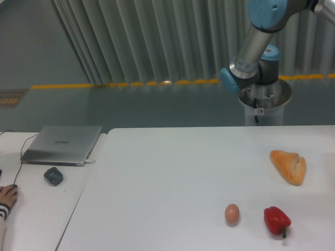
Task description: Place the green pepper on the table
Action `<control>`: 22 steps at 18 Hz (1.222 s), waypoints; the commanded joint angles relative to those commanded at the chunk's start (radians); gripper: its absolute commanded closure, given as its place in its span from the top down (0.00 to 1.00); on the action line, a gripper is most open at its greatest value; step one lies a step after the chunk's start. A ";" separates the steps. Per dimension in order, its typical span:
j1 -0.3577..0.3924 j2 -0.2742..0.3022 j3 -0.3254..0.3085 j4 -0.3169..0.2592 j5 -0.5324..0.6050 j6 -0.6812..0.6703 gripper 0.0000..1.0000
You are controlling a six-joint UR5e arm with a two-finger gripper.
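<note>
On the tabletop (167, 172) lie a red pepper (276, 220), an egg (232, 213) just left of it, and bread (288, 166) beyond. Neither green pepper nor jaws show; only the arm (256, 47).

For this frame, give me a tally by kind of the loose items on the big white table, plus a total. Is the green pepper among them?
Red pepper: 1
Egg: 1
Bread piece: 1
Green pepper: 0, none visible in this view
Total on the table: 3
The pincer is out of frame, so whether it holds anything cannot be seen.
</note>
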 joint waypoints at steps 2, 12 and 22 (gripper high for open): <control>0.006 -0.005 0.002 0.005 0.005 0.030 1.00; 0.035 -0.026 -0.002 0.012 0.005 0.048 1.00; 0.025 -0.006 0.012 -0.003 0.069 0.014 0.37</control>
